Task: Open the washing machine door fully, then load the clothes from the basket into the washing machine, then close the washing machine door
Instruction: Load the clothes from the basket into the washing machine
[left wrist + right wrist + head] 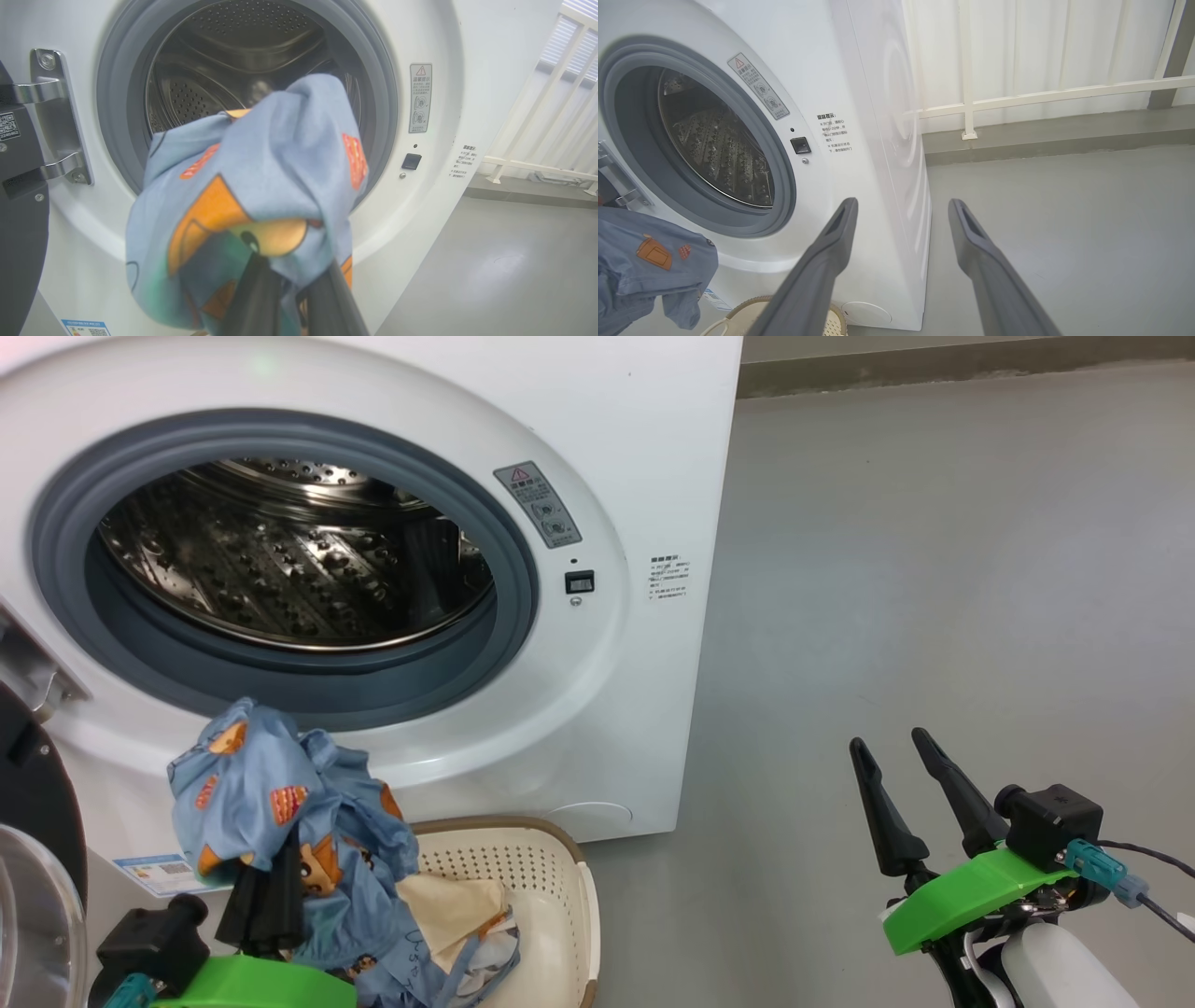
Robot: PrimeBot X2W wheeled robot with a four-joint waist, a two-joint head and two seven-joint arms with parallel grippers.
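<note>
Now pinched tight in left gripper (275, 887): light blue cartoon-print fabric (252, 775); perforated steel drum (289, 560) up and ahead; right gripper (890, 745) splayed, empty, farther off.

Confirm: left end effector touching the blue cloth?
Touching. Head view: the left end effector is shut on the blue cloth; the left wrist view shows fabric bunched over its fingers.

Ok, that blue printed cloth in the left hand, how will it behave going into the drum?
Probably floppy: the blue cloth bunches and droops around the left hand rather than holding a shape. Likely light, since one pinch carries it. Its hanging folds trail toward the basket, so they may drag on the grey gasket.
</note>
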